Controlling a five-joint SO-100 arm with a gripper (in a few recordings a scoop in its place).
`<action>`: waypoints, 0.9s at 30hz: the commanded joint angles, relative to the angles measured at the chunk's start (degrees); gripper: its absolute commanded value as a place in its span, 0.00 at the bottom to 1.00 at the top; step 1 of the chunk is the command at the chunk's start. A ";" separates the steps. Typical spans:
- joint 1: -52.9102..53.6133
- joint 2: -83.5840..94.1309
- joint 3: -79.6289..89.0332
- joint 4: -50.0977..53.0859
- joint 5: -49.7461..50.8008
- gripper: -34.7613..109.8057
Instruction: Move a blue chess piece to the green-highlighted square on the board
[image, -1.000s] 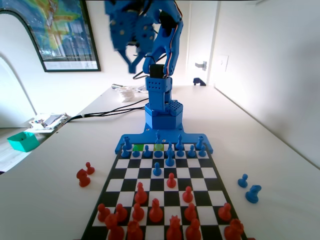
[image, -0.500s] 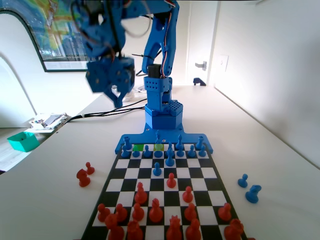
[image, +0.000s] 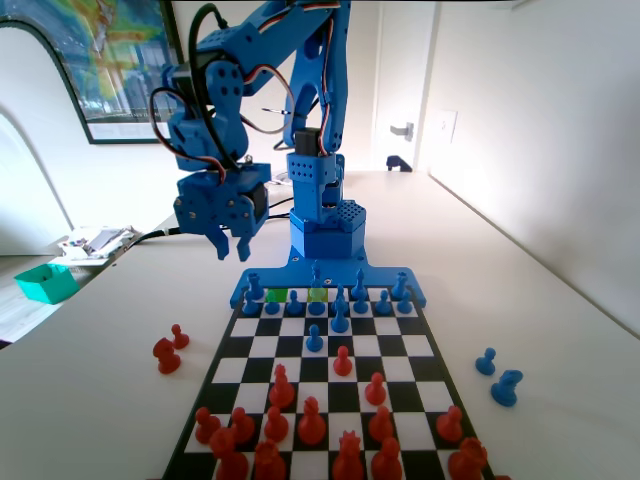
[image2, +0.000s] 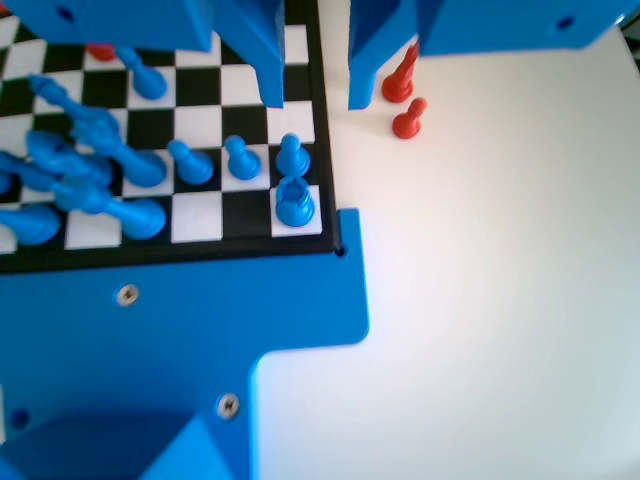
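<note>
In the fixed view the blue arm's gripper (image: 232, 246) hangs in the air above the table, off the left side of the board (image: 400, 352), near its far left corner. Its two jaws point downward, parted by a moderate gap, with nothing between them. The green-highlighted square (image: 277, 296) lies in the board's far row, to the right of the jaws and well below them, between blue pieces, with a lime-tinted square (image: 318, 294) two squares to its right.

In the wrist view the gripper (image2: 313, 85) straddles the board's black edge (image2: 325, 130): one jaw over the chequered squares, the other over bare table beside two red pawns (image2: 404, 95). A blue rook (image2: 295, 203) stands on the corner square just below the jaws.
</note>
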 joint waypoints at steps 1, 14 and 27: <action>0.44 0.97 1.85 -3.25 -1.41 0.33; -0.09 -0.26 10.20 -13.71 -3.16 0.33; 1.41 -1.76 15.47 -21.18 -6.59 0.34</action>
